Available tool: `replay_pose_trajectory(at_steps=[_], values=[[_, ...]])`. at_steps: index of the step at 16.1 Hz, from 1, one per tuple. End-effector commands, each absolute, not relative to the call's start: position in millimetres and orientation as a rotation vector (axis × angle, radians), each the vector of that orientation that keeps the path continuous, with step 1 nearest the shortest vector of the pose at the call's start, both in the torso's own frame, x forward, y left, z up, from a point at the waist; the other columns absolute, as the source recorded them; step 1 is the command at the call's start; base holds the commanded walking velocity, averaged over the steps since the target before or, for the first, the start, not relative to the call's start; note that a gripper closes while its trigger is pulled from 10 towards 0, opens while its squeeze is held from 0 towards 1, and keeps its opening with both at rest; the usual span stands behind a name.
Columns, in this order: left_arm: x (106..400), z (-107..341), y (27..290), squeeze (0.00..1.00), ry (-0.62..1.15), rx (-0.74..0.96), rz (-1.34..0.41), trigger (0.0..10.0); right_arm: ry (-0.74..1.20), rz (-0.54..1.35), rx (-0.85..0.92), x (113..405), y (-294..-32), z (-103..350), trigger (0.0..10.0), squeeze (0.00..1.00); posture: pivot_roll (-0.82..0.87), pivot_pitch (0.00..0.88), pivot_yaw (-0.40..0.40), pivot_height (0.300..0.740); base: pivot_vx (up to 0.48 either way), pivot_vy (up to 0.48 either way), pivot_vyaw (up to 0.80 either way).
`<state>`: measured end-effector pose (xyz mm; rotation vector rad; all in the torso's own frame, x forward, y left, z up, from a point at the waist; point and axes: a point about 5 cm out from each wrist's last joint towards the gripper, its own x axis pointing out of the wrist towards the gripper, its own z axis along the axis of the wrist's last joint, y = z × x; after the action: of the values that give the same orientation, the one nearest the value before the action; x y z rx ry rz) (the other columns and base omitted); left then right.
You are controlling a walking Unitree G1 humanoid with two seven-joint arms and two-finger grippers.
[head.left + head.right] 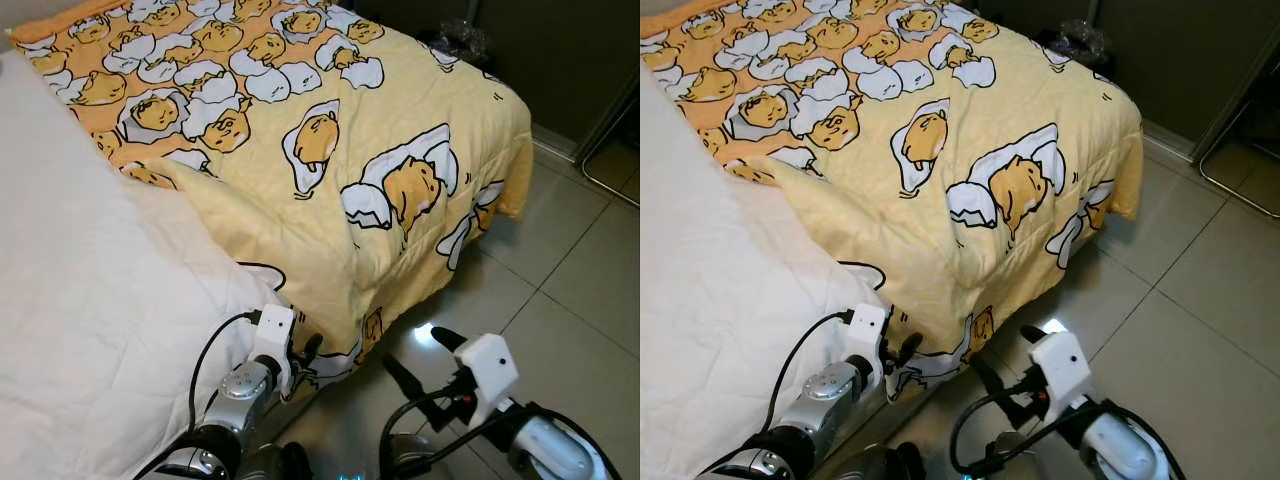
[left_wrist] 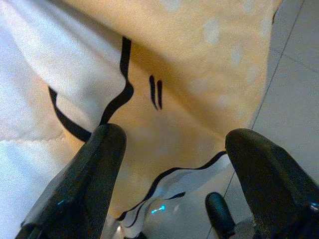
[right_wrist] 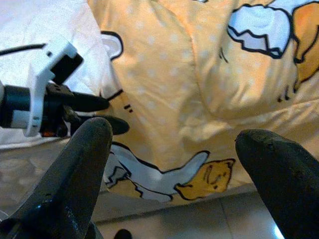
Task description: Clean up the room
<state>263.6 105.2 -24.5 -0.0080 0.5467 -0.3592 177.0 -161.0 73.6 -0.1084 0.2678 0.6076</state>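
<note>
Two spread, empty grippers: left gripper (image 1: 305, 352) beside the yellow blanket (image 1: 330, 190), right gripper (image 1: 418, 358) over floor tiles (image 1: 1200, 300).

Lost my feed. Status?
Left tool open at quilt hem. Right tool open over floor. Quilt folded back, sheet bare. Nothing blocking.

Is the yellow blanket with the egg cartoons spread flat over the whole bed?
No. The yellow cartoon-print blanket covers only part of the bed, leaving the white sheet bare.
</note>
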Motion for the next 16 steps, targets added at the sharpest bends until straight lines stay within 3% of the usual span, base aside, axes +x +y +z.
replay_pose_trajectory(at_steps=[1, 7, 8, 9, 10, 16], values=[[266.7, -22.6, 109.6, 0.0, 0.536, 0.014, -0.342, 10.0, 0.284, 0.636, -0.106, 176.0, -156.8, 67.4, 10.0, 0.0, -0.33, 0.184, 0.12, 0.74, 0.0, 0.0, 0.0], [270.9, -22.3, 103.1, 0.0, 0.561, 0.04, -0.321, 10.0, 0.325, 0.676, -0.078, 157.1, -146.1, 58.7, 10.0, 0.0, -0.31, 0.221, 0.132, 0.74, 0.0, 0.0, 0.0], [267.6, -25.9, 97.3, 0.0, 0.596, 0.036, -0.336, 9.0, 0.327, 0.676, -0.076, 155.4, -146.0, 58.5, 10.0, 0.0, -0.32, 0.224, 0.133, 0.74, 0.0, 0.0, 0.0], [266.3, -27.2, 94.9, 0.0, 0.61, 0.038, -0.342, 6.0, 0.328, 0.675, -0.076, 154.6, -146.4, 58.7, 10.0, 0.0, -0.32, 0.227, 0.133, 0.74, 0.0, 0.0, 0.0], [265.4, -28.5, 91.1, 0.0, 0.635, 0.016, -0.341, 0.0, 0.331, 0.671, -0.076, 153.0, -147.6, 59.1, 10.0, 0.0, -0.33, 0.231, 0.134, 0.74, 0.0, 0.0, 0.0], [282.0, -13.9, 91.1, 0.0, 0.568, -0.003, -0.315, 0.0, 0.34, 0.652, -0.077, 148.2, -149.8, 59.4, 10.0, 0.0, -0.33, 0.231, 0.146, 0.74, 0.0, 0.0, 0.0]])
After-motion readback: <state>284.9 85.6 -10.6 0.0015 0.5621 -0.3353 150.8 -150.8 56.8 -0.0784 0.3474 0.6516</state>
